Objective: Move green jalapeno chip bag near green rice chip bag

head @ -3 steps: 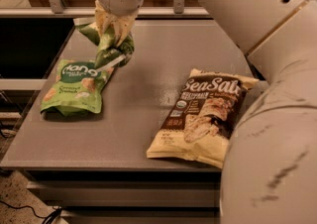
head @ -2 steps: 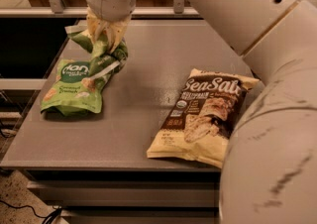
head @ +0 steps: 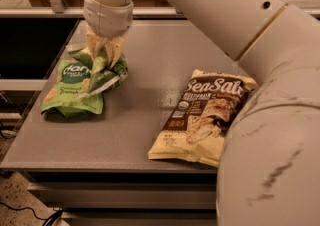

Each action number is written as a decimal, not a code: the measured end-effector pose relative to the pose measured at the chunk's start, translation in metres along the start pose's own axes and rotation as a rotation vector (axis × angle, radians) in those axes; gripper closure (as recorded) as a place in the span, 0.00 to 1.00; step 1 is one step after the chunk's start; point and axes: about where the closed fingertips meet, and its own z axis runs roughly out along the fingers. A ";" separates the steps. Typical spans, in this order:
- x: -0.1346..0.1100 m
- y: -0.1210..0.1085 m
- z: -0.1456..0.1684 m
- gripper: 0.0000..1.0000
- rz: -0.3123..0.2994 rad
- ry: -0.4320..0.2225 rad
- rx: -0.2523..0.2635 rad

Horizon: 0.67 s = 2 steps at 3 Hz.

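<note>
My gripper (head: 104,52) hangs at the left of the grey table, opening on the green jalapeno chip bag (head: 107,75). That small dark olive-green bag with a white band is crumpled and rests against the right edge of the green rice chip bag (head: 70,87), partly lying on it. The green rice chip bag is bright lime-green with a dark round logo and lies flat near the table's left edge. My arm crosses the top and right of the view and hides the table's far right.
A big brown-and-yellow "Sea Salt" bag (head: 205,115) lies at the right front of the grey table (head: 135,135). A dark gap drops off past the left edge. A pale counter with metal legs stands behind.
My gripper has moved left and down with the jalapeno bag, from above the table's back to against the lime-green bag. The other bags have not moved.
</note>
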 end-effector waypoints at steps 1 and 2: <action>0.002 0.002 0.008 0.59 0.009 -0.009 -0.019; 0.005 0.002 0.012 0.36 0.014 -0.010 -0.029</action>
